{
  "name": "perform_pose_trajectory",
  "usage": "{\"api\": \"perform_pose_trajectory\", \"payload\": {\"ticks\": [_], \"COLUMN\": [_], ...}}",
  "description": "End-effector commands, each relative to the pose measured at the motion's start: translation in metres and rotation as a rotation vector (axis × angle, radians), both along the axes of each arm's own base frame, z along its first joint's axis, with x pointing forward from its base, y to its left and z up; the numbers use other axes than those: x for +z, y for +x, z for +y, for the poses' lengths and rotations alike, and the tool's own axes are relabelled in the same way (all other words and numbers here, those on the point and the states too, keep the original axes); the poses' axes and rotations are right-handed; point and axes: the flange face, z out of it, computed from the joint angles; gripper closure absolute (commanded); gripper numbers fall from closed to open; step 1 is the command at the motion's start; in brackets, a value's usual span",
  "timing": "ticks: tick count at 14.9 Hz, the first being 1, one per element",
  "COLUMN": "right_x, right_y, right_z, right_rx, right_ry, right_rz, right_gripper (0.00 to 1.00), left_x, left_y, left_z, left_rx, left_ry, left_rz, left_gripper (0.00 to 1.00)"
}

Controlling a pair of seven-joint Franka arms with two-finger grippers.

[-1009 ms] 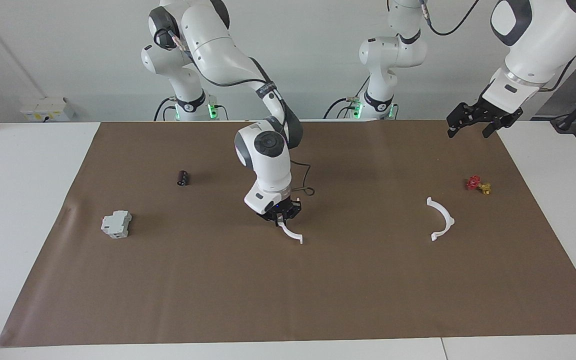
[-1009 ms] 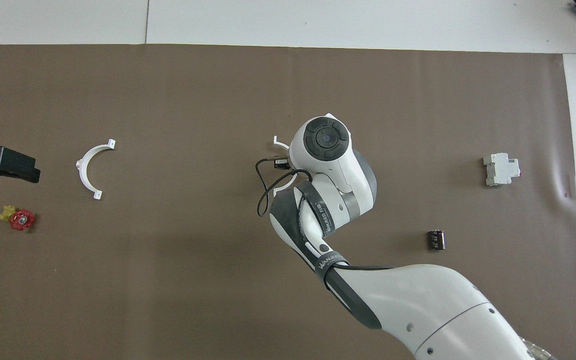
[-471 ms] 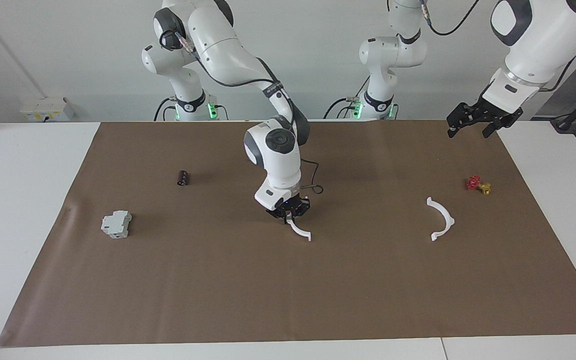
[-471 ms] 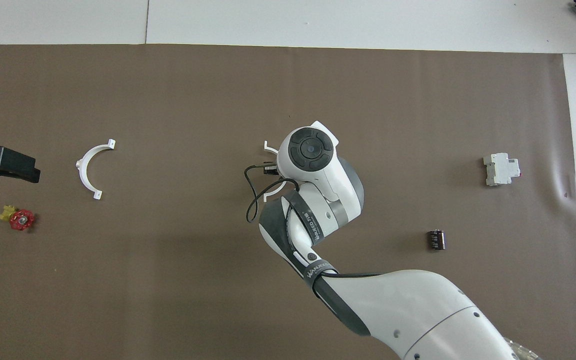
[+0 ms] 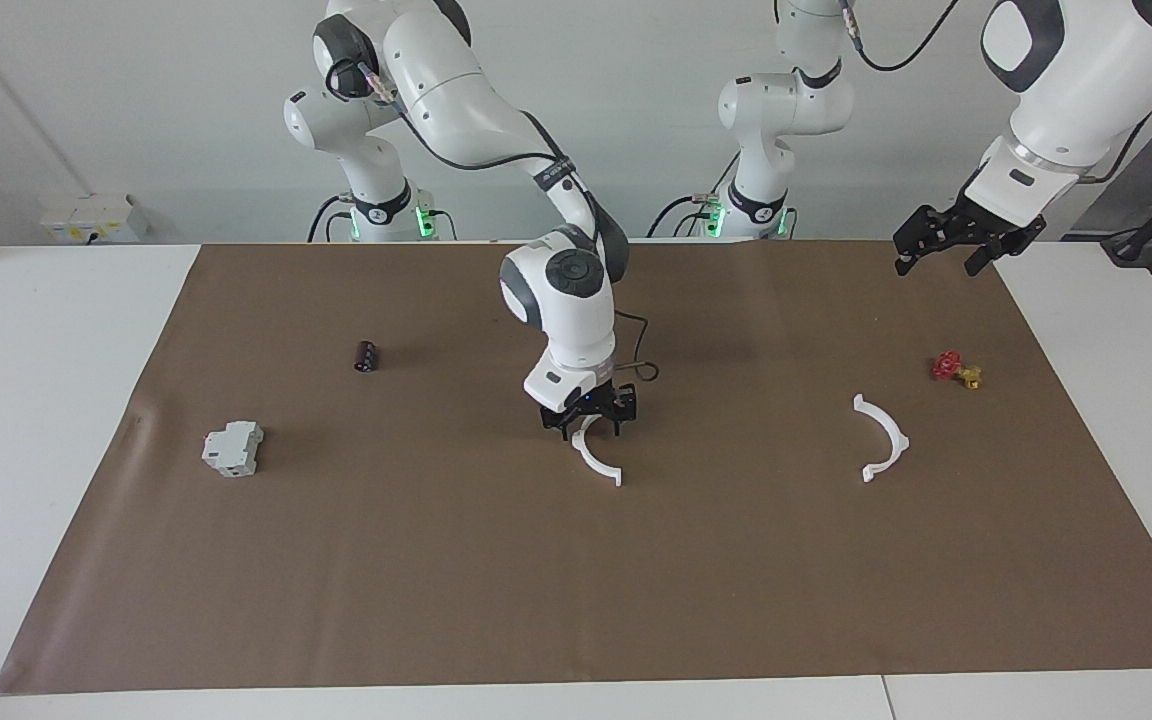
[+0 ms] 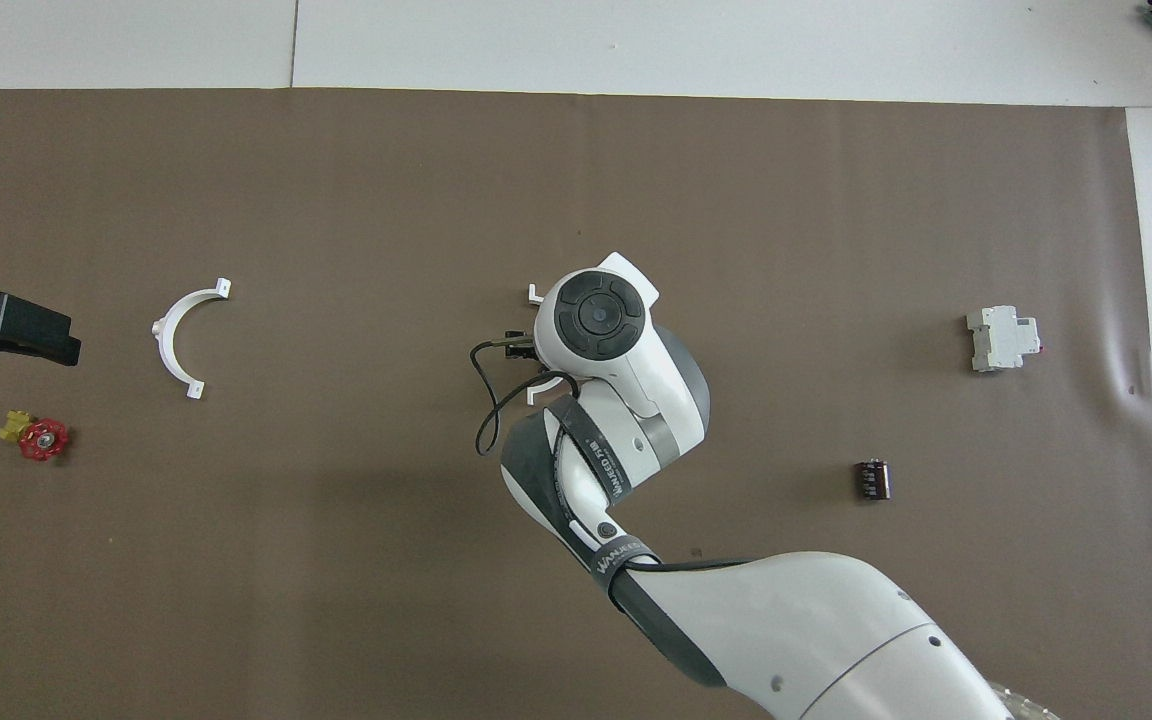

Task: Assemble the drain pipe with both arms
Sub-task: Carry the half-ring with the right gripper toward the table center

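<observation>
Across the white desk [image 5: 56, 400] lies brown paper [image 5: 436, 560]; mid-frame, the right gripper [image 5: 591, 419] has let go, jaws now wide over one white plastic half-ring [image 5: 596, 462]. Centre-right lies its twin [image 5: 886, 438]; upper right, the left gripper [image 5: 946, 240] waits, jaws wide.

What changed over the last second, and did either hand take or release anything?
The right hand carried one half-ring toward the left arm's end of the table, set it on the brown mat and opened, releasing it. The other half-ring and the left hand, open above the mat's edge, stayed put.
</observation>
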Motion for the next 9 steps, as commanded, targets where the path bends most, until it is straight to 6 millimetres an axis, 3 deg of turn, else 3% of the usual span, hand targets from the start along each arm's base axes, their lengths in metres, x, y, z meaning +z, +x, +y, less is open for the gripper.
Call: {"api": "perform_pose_trajectory", "payload": {"ticks": [1, 6, 9], "right_x": [0.040, 0.114, 0.142], "right_y": [0.008, 0.046, 0.061], "right_z": [-0.019, -0.115, -0.181], "right_rx": [-0.053, -0.195, -0.265], "right_ry": [0.008, 0.034, 0.024], "right_rz": [-0.045, -0.084, -0.078], "right_gripper": [0.00, 0.00, 0.00], "left_x": [-0.002, -0.001, -0.003], "left_y": [-0.003, -0.003, -0.002], "left_z": [0.003, 0.003, 0.003], "left_rx": [0.006, 0.006, 0.003], "left_ry": [0.015, 0.015, 0.015], "left_rz": [-0.005, -0.008, -0.007], "left_gripper": [0.00, 0.00, 0.00]}}
